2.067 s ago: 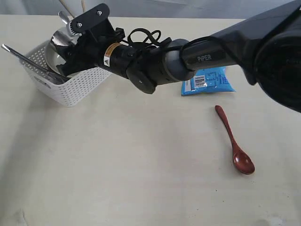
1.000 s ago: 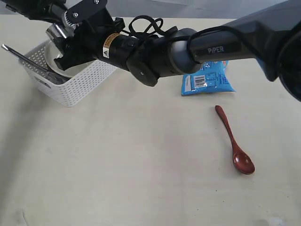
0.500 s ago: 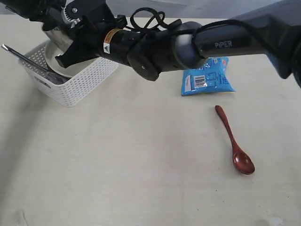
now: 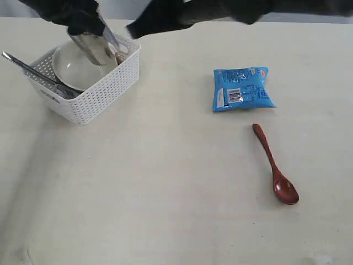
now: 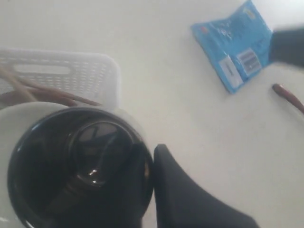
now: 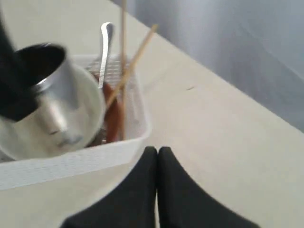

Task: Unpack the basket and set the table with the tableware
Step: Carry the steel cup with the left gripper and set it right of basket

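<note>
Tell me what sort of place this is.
Most likely a robot test bench staged as a dining table, not a home. A plain beige table carries a white basket of tableware, a spoon and a snack packet. The left end effector holds a steel cup above the basket.

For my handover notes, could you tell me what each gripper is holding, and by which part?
The left gripper pinches the steel cup by its rim; the right gripper is shut on nothing.
</note>
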Tool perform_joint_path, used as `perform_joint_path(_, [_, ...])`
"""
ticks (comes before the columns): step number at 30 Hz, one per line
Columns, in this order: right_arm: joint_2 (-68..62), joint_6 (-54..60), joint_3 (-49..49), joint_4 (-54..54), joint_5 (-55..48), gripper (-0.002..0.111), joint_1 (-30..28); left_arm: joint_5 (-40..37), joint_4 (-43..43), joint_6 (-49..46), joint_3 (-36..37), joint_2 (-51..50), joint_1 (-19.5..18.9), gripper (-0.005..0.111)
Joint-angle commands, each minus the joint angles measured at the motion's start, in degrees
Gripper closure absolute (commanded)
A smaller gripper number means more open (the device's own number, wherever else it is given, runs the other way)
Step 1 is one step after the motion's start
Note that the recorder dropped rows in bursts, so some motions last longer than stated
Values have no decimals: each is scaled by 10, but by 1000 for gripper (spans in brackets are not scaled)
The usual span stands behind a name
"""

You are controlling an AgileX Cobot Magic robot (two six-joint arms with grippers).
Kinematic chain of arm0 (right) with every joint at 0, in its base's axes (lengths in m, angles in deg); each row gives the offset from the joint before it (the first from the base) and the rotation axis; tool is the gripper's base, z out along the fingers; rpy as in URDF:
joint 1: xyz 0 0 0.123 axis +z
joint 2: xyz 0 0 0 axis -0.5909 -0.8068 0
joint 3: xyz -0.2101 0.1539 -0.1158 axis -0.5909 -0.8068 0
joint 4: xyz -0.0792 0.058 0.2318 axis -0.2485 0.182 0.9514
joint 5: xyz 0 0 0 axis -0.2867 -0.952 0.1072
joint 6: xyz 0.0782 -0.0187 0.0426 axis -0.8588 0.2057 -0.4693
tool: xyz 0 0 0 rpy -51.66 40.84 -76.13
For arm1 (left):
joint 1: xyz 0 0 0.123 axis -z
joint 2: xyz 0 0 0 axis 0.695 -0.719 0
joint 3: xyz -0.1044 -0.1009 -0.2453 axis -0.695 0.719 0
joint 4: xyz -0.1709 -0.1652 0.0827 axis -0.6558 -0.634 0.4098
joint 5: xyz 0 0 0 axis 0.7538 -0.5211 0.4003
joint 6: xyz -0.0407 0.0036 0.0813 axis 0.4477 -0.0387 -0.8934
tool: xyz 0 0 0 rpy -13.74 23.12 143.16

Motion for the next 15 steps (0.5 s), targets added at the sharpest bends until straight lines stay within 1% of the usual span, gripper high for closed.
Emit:
perform_joint_path(1, [101, 3, -87, -5, 23, 109, -85, 31, 54, 29, 33, 35, 69, 107])
perform_joint_path(3, [144, 23, -128, -5, 24, 109, -125, 47, 118, 88, 50, 50, 111, 107])
perform_joint_path(5, [176, 25, -166, -5, 38, 109, -154, 49, 167, 126, 66, 57, 144, 107])
perform_joint_path(7, [204, 25, -196, -5, 67, 109, -177, 72, 188, 153, 86, 57, 176, 107])
perform_joint_path(9, [225, 25, -223, -5, 97, 109, -192, 116, 190, 159, 115, 55, 208, 107])
perform_joint_path(12, [239, 36, -242, -5, 123, 109, -197, 194, 201, 170, 157, 50, 241, 107])
perform_joint_path(15, [239, 47, -243, -5, 127, 109, -197, 235, 210, 182, 179, 37, 250, 107])
